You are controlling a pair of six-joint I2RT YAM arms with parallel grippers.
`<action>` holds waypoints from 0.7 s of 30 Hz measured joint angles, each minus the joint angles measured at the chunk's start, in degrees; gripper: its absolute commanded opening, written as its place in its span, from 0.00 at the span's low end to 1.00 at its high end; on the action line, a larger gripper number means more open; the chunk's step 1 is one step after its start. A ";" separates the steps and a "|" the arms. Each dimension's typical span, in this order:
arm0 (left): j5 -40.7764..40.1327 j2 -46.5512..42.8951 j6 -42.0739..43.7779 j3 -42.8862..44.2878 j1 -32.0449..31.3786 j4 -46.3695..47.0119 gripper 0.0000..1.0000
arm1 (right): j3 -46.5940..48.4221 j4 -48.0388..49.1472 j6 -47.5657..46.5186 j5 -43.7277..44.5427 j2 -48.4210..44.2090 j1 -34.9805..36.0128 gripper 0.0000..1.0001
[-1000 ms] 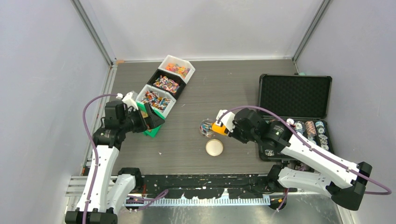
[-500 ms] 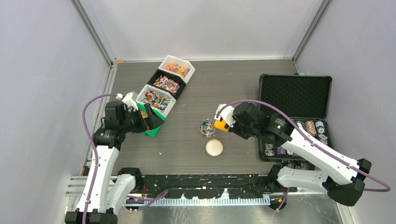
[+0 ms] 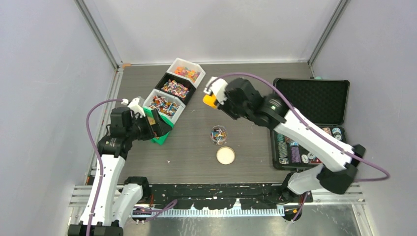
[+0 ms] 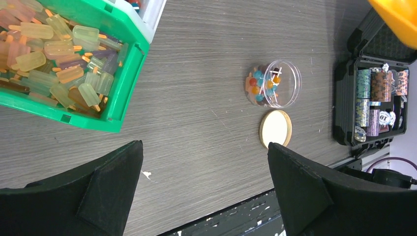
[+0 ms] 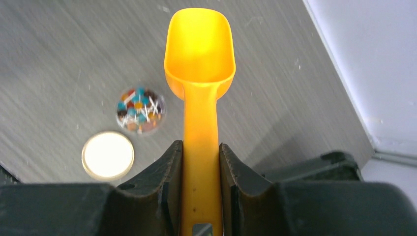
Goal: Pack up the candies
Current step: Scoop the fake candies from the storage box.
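The right gripper [image 5: 200,152] is clenched on the orange scoop [image 5: 199,49], which looks empty; its long axis points left toward the candies [image 3: 174,88] in the bins [image 3: 180,110], near it; the jar [image 3: 218,133], partly filled, stands nearer to us; the left gripper [image 4: 204,167] hangs released

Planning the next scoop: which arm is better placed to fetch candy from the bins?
Right. The right gripper is shut on the empty orange scoop, close to the candy bins. The left gripper is open, holding nothing.
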 measured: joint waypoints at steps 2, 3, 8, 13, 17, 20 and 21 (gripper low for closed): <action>-0.52 -0.35 0.00 0.00 -0.02 -0.11 1.00 | 5.14 1.29 -0.20 -0.52 6.05 -0.07 0.00; -0.74 -0.59 -0.02 0.00 -0.02 -0.17 1.00 | 6.97 1.77 -0.22 -0.79 8.39 -0.13 0.00; -1.84 -2.49 -0.02 0.00 -0.02 -0.57 1.00 | 16.65 4.20 -0.79 -3.10 20.79 -0.24 0.00; -2.49 -3.08 -0.02 -0.02 -0.02 -0.79 1.00 | 25.59 5.33 -0.87 -6.84 31.47 -0.59 0.00; -2.60 -3.15 -0.02 0.00 -0.02 -0.81 1.00 | 32.33 5.66 -0.52 -10.21 38.80 -0.74 0.00; -3.17 -3.28 -0.02 -0.02 -0.02 -1.01 1.00 | 36.68 5.53 0.15 -11.98 43.45 -0.96 0.00; -3.37 -3.34 -0.02 0.00 -0.02 -1.18 1.00 | 37.79 5.53 0.28 -12.35 44.68 -0.98 0.00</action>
